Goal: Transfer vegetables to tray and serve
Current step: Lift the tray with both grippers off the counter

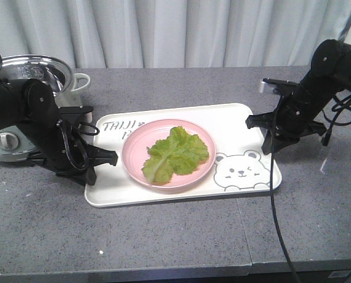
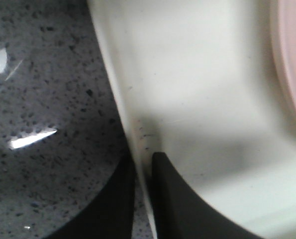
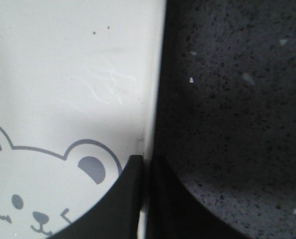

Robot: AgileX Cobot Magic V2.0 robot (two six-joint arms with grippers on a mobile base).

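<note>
WORKTOP TO TRAY: A grey speckled worktop (image 1: 163,236) carries the cream-white tray (image 1: 234,118), lettered TAIJI and printed with a winking bear, lying flat between the robot's two black arms. A steel pot (image 1: 28,73) stands at far left, behind the left arm and apart from the tray. A round pink plate (image 1: 134,162) sits mid-tray, and on it lie the vegetables (image 1: 178,152), crinkly light-green lettuce leaves, wholly inside the plate's rim. The left end effector (image 2: 142,167) is closed narrowly on the tray's left rim, one finger outside over the worktop and one inside. The right end effector (image 3: 147,162) pinches the right rim the same way, just beside the bear's ear.

With the leaves already aboard, the step in hand appears to be the serve, a two-armed lift of the tray. Done well, both sides would rise together at one pace, so the tray stays level and the plate does not slide. The spacing between the arms should hold constant: pulling apart could slip the thin rim from either pinch, and pushing together could bow the plastic. A cable (image 1: 272,177) hanging from the right arm crosses the tray's near right corner and deserves watching
</note>
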